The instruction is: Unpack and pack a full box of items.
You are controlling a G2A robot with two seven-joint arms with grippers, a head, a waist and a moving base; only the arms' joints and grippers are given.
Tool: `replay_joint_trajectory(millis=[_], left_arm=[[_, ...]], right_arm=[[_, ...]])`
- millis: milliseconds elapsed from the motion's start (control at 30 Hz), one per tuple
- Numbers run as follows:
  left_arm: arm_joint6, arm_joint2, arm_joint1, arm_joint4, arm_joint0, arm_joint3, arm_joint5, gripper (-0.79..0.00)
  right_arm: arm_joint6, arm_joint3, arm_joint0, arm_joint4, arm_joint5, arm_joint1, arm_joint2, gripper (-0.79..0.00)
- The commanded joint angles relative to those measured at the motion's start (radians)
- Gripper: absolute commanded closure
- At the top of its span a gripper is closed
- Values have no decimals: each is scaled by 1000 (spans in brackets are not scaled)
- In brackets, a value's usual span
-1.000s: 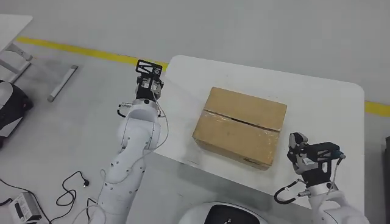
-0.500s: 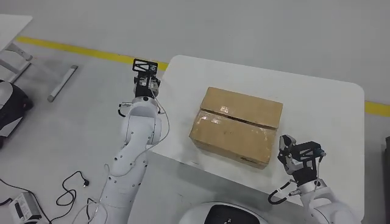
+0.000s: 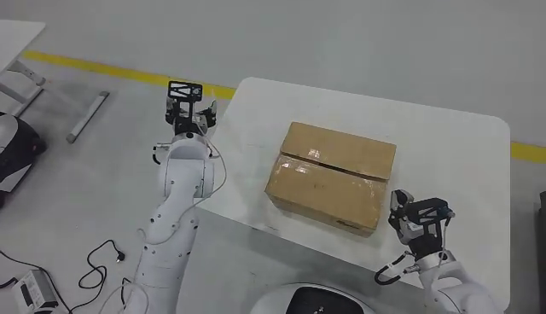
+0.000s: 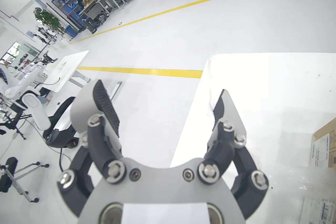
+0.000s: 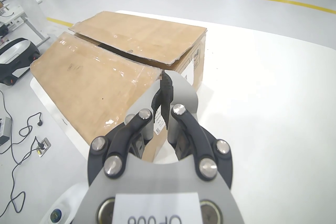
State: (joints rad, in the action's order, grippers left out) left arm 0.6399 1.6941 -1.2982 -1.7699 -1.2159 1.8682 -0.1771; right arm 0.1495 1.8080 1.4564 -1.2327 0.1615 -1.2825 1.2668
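Although its two top flaps lie folded down, the cardboard box (image 3: 333, 177) is not sealed: a dark gap runs along the seam between them, and in the right wrist view the farther flap (image 5: 147, 36) sits slightly raised, with a ragged edge. The nearer flap (image 5: 94, 70) carries a glossy layer of clear tape. White labels are stuck on the end face that looks toward the right arm. The box stands flat on the white table (image 3: 444, 143), near the middle of the robot's side, turned a little askew to the table's edges.

The right gripper (image 3: 418, 216) is located over the table just beside the box's near right-hand corner. Its fingers are pressed together with nothing between them, as the right wrist view confirms (image 5: 166, 83). Whether the fingertips touch the cardboard cannot be determined.

The left gripper (image 3: 185, 101) is positioned off the table's left edge, above the floor near the far left corner, well apart from the box. Its fingers are spread wide and hold nothing (image 4: 160, 93); the ribbed black pads (image 4: 106, 107) face each other across a broad gap. The left wrist view also takes in the table's edge (image 4: 275, 83) and one corner of the box (image 4: 325, 146).

A yellow line (image 3: 111, 71) crosses the grey floor beyond the table, and loose cables (image 3: 94, 263) lie on the floor beside the left arm.
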Motion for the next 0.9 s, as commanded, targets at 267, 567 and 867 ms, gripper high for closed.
replay_joint_trajectory(millis=[267, 567, 867], left_arm=[[-1, 11, -10, 125, -13, 8, -51, -785], [-11, 5, -11, 102, -38, 31, -44, -785], [-21, -168, -20, 116, -74, 126, 103, -785]], right_arm=[[25, 40, -25, -33, 46, -2, -53, 0], [52, -27, -71, -71, -3, -13, -115, 0], [13, 72, -1, -26, -43, -2, -15, 0]])
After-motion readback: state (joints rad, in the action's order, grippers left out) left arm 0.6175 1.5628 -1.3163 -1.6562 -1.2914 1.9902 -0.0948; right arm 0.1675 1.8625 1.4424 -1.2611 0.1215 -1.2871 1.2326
